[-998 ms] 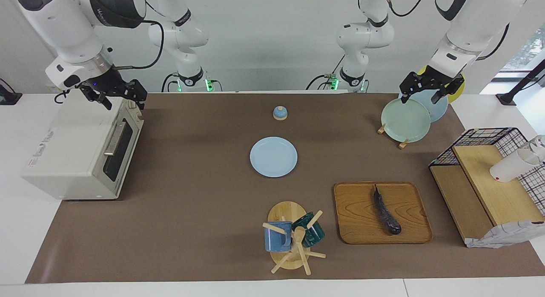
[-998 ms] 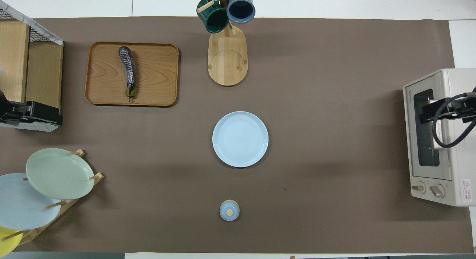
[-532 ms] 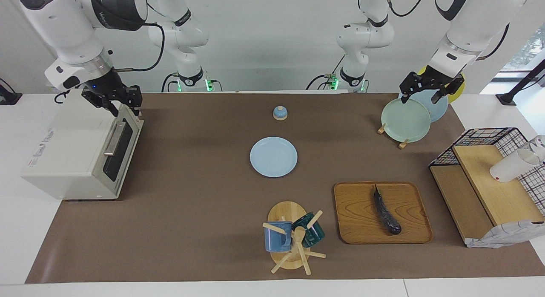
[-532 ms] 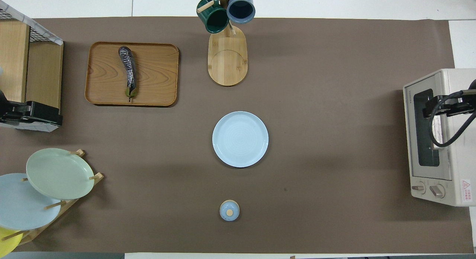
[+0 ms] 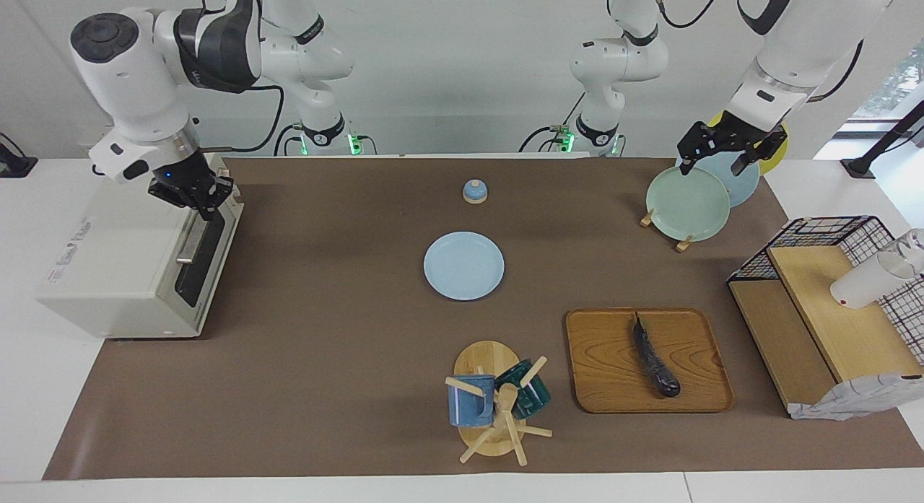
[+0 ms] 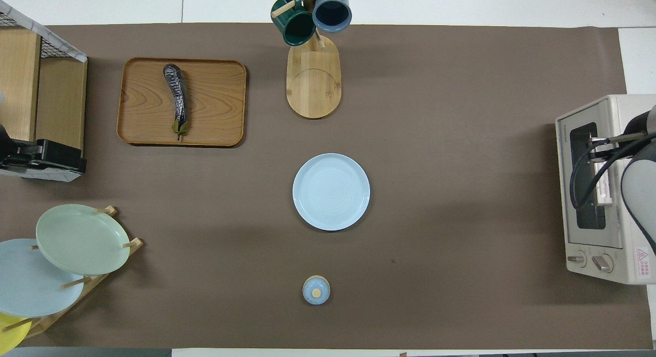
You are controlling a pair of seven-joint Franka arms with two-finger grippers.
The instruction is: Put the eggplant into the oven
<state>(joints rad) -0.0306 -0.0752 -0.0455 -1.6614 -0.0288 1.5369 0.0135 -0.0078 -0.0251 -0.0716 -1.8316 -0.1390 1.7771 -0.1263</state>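
Being counted: one eggplant (image 5: 655, 359), one oven (image 5: 137, 257), one tray (image 5: 613, 366), four plates (image 6: 331, 191), two mugs (image 6: 332, 8), one mug stand (image 6: 313, 75), one lidded jar (image 5: 474, 192), two arms.

right pincer (image 5: 206, 203): lowered, wrist bent down | left pincer (image 5: 713, 156): raised, waiting

A robotics lab set up as a mock kitchen. Two white robot arms (image 5: 144, 77) with trailing cables stand at a white tabletop (image 5: 22, 387) before a bare pale wall. A brown mat (image 5: 325, 330) carries kitchen props: a toaster oven (image 5: 123, 265), a plate (image 5: 463, 265), a mug stand (image 5: 494, 402), a plate rack (image 5: 682, 242), a wooden tray (image 5: 613, 366) and a wire shelf (image 5: 830, 236).
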